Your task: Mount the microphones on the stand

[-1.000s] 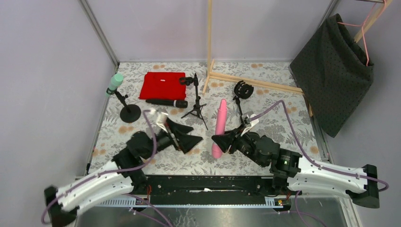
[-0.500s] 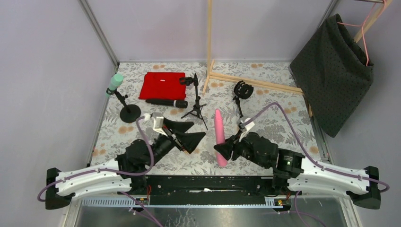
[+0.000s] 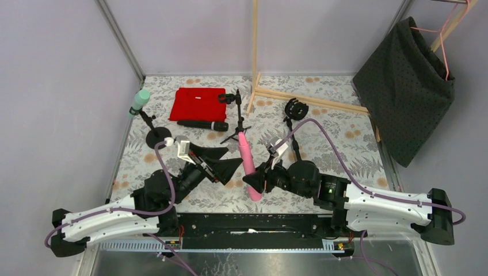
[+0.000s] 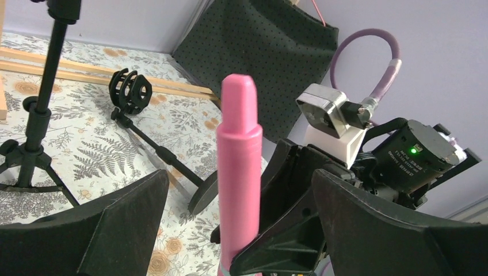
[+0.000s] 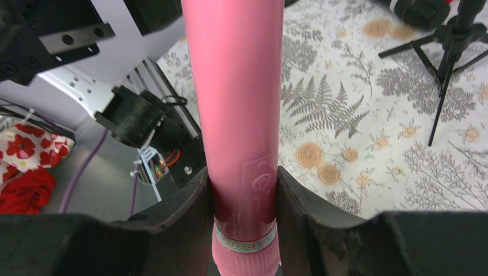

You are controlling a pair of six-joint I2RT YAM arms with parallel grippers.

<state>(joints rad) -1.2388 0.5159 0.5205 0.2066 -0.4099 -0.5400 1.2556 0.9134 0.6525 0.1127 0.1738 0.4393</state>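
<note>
Tabletop (image 3: pixel 345 149): fern-and-flower print sheet, lilac walls around. Pink microphone (image 3: pixel 247 161), a smooth glossy cylinder, is held near-upright off the surface with the right gripper (image 3: pixel 257 179) clamped on its lower end. Left gripper (image 3: pixel 235 157) is spread wide and empty, just beside it. Mint green microphone (image 3: pixel 138 100) sits in the round-base stand (image 3: pixel 154 137). Black microphone (image 3: pixel 202 124) lies flat beside the red cloth (image 3: pixel 197 103).

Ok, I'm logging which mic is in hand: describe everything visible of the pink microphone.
The pink microphone is a slim, glossy, plastic-looking stick with a rounded tapered end pointing up and a raised button symbol on its body. Near its lower end sit a pale printed band and a textured pink section. The right gripper clamps it above that band, holding it roughly upright.
</note>
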